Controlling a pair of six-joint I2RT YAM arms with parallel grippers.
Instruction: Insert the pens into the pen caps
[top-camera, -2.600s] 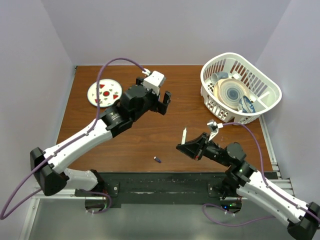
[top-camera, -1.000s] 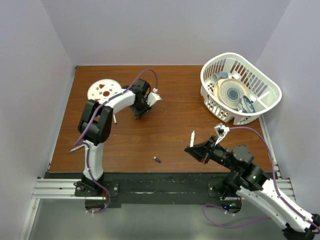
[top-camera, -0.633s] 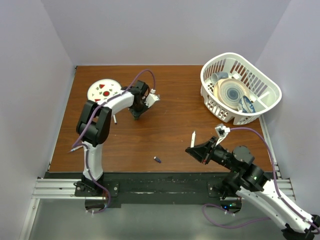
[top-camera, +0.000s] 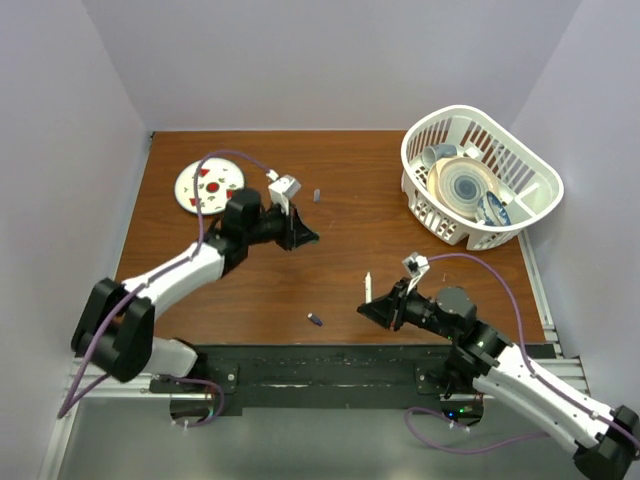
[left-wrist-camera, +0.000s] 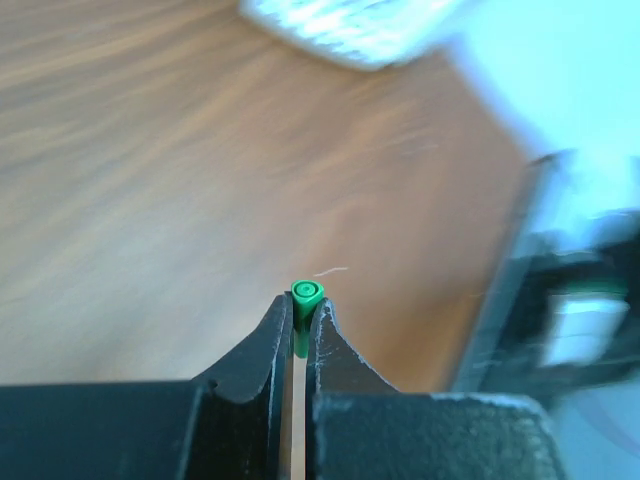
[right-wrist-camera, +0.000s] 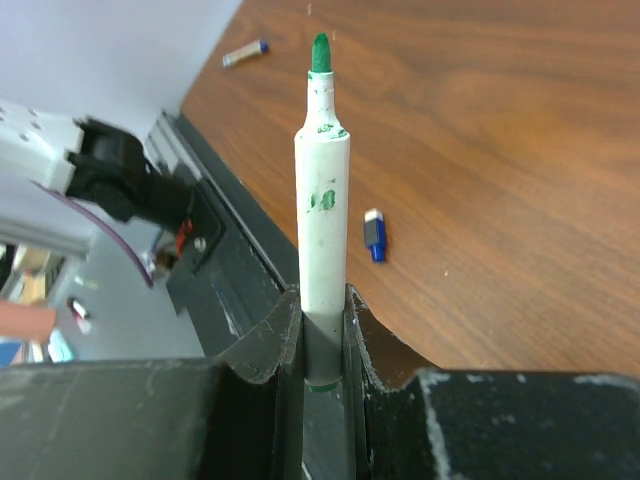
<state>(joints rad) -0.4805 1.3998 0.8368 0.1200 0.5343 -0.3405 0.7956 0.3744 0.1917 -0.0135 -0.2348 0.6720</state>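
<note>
My left gripper (left-wrist-camera: 302, 305) is shut on the green pen cap (left-wrist-camera: 306, 294), whose round end pokes out past the fingertips. In the top view the left gripper (top-camera: 302, 236) hangs over the table's middle left. My right gripper (right-wrist-camera: 323, 300) is shut on a white pen (right-wrist-camera: 322, 200) that stands upright with its green tip uncapped. That pen (top-camera: 368, 286) and the right gripper (top-camera: 376, 309) are right of centre, near the front. A blue cap (top-camera: 315, 320) lies on the wood left of the right gripper. A dark cap (top-camera: 317, 195) lies further back. Another pen (right-wrist-camera: 243, 53) lies far off.
A round white plate (top-camera: 209, 187) with red spots sits at the back left. A white basket (top-camera: 480, 175) holding dishes stands at the back right. The table's black front rail (top-camera: 320, 360) runs just below the blue cap (right-wrist-camera: 374, 235).
The left gripper has shut on the green cap and its arm has swung out toward the table's middle. The right gripper has carried its pen a little to the left.
</note>
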